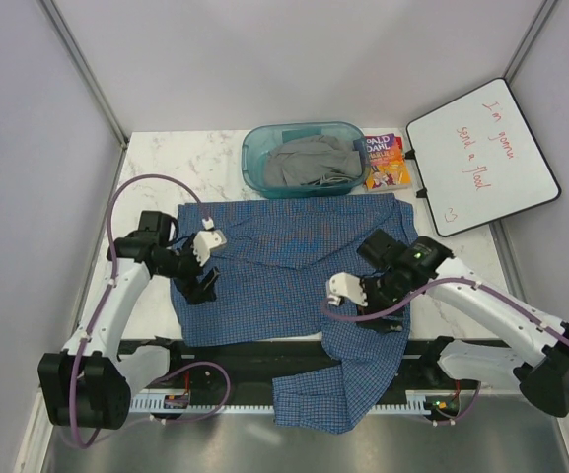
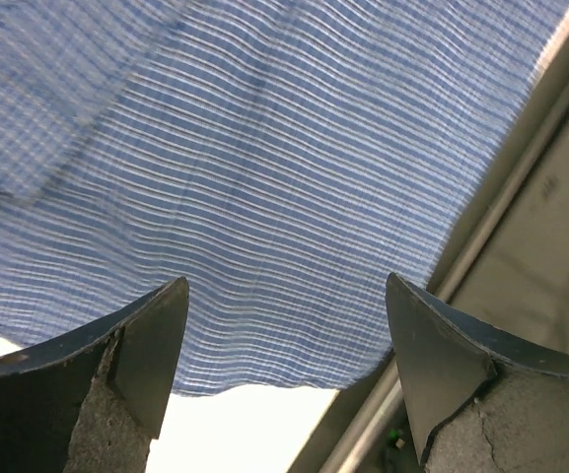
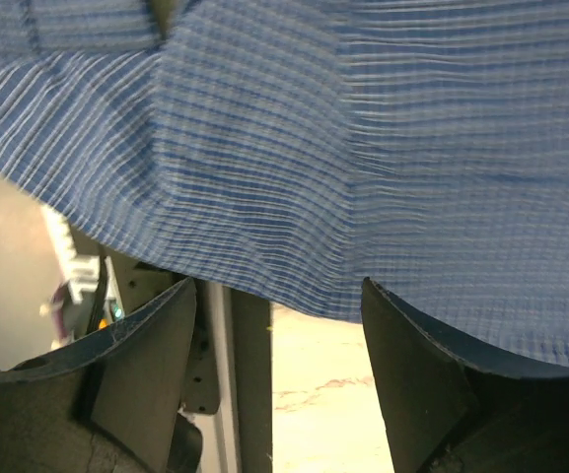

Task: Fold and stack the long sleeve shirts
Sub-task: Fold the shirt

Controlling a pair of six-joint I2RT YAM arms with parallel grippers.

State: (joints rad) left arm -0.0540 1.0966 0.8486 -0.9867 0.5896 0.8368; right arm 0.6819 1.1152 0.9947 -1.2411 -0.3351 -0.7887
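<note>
Listener: What sits closest to the lens?

Describer: Dark fingers (image 2: pixel 116 394) of the left gripper (image 2: pixel 286 284) fill the bottom corners of the left wrist view. They stand wide apart with nothing between them. Just past their tips lies the blue fine-checked shirt (image 1: pixel 284 266), its hem running along a strip of pale table (image 1: pixel 151 163).

Listener: And the other one?

Describer: The right gripper (image 3: pixel 279 286) looks much the same in its own view. Its jaws are spread and grip nothing. A wavy edge of the same blue cloth hangs just beyond the fingertips, with marble showing below it.

Listener: Where is the shirt overall?

Describer: From above, it is spread across the middle of the white marble table, between the two arms. One part, on the right, drapes over the near edge and covers part of the black rail (image 1: pixel 225 350) there. The left gripper hovers at the shirt's left edge, and the right gripper is over its near right part.

Listener: Anything else on the table?

Describer: A teal bin (image 1: pixel 254 148) stands at the far side, touching the shirt's far edge, with grey cloth (image 1: pixel 309 163) bunched inside. Just to its right lies a colourful book (image 1: pixel 385 161), and beyond that a small whiteboard (image 1: pixel 481 158) with red handwriting.
</note>
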